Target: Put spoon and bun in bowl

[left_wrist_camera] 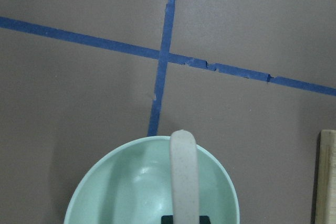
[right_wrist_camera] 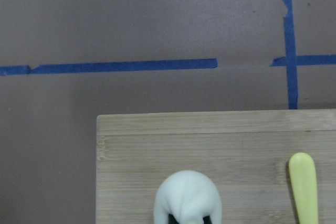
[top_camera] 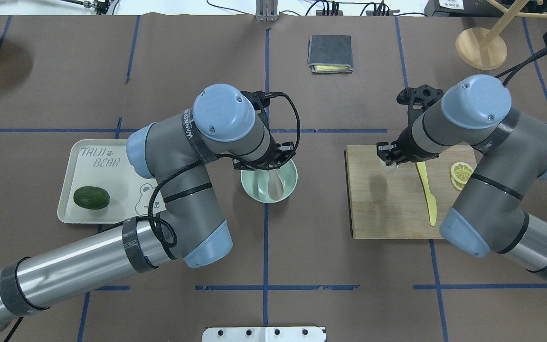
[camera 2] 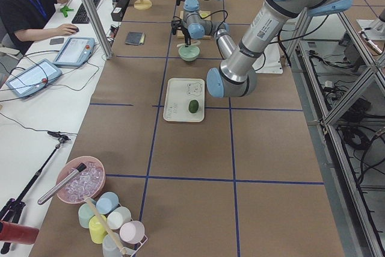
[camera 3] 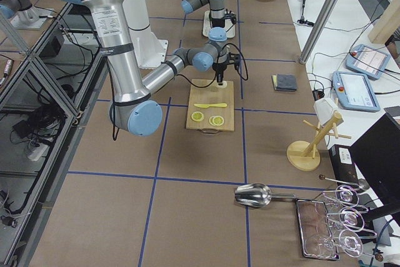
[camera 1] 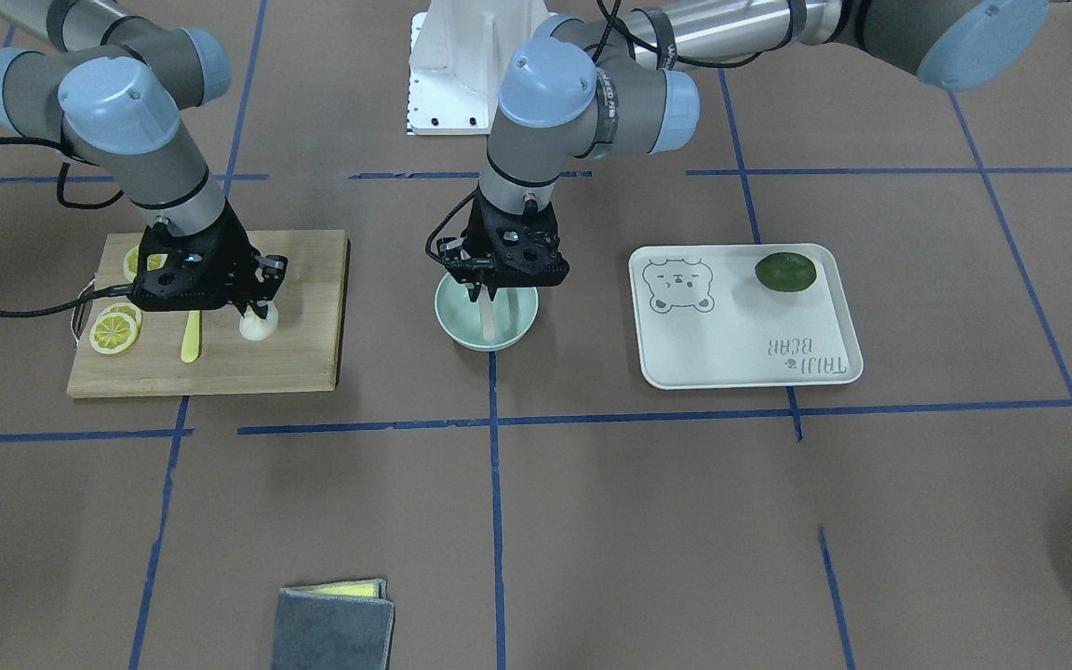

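The mint-green bowl (camera 1: 448, 330) (top_camera: 249, 187) (left_wrist_camera: 105, 192) stands at the table's middle. My left gripper (camera 1: 488, 296) (left_wrist_camera: 184, 220) hangs over it, shut on the off-white spoon (camera 1: 489, 321) (top_camera: 276, 185) (left_wrist_camera: 184, 171). The spoon hangs from the gripper over the bowl. The white bun (camera 1: 258, 326) (right_wrist_camera: 186, 195) is just above the wooden cutting board (camera 1: 294, 354) (top_camera: 387, 209) (right_wrist_camera: 157, 140). My right gripper (camera 1: 260, 305) (top_camera: 387, 159) holds the bun, its fingers closing on the bun's sides.
A yellow plastic knife (camera 1: 190, 340) (top_camera: 428, 190) (right_wrist_camera: 303, 187) and lemon slices (camera 1: 114, 330) (top_camera: 461, 172) lie on the board. A white bear-print tray (camera 1: 731, 344) (top_camera: 112, 209) holds a dark green fruit (camera 1: 785, 272) (top_camera: 91, 197). A folded grey cloth (camera 1: 336, 623) (top_camera: 330, 53) lies at the operators' edge.
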Controlling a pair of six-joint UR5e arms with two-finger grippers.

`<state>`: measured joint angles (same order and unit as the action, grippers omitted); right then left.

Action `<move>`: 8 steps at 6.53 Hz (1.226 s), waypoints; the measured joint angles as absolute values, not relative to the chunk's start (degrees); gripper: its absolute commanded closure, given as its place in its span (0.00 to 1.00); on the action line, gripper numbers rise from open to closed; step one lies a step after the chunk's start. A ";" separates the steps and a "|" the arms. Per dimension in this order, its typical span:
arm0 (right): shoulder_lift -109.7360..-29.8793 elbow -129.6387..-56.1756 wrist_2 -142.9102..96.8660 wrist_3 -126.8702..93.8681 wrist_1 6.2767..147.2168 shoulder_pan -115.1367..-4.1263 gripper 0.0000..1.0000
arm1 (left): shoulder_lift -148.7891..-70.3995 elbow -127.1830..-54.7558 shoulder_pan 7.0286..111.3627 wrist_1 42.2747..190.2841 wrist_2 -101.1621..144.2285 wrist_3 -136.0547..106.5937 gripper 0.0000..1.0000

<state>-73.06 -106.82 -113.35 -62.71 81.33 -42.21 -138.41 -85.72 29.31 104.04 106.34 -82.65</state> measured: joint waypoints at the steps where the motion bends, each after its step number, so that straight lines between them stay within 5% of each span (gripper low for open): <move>1: -73.05 -108.63 -114.36 -62.57 83.39 -43.51 1.00 | -139.00 -85.20 28.87 104.30 105.74 -82.76 1.00; 4: -73.25 -110.93 -114.92 -62.49 85.38 -44.30 1.00 | -139.50 -82.18 29.14 106.91 103.27 -80.97 1.00; 6: -73.32 -111.95 -114.94 -62.49 85.50 -44.37 1.00 | -138.71 -80.79 29.56 108.45 102.58 -79.23 0.01; 8: -73.29 -112.12 -114.88 -62.49 85.52 -44.38 1.00 | -135.61 -84.92 29.56 108.45 102.69 -78.60 0.00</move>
<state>-73.29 -112.12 -114.88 -62.49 85.52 -44.38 -135.61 -84.92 29.56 108.45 102.69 -78.60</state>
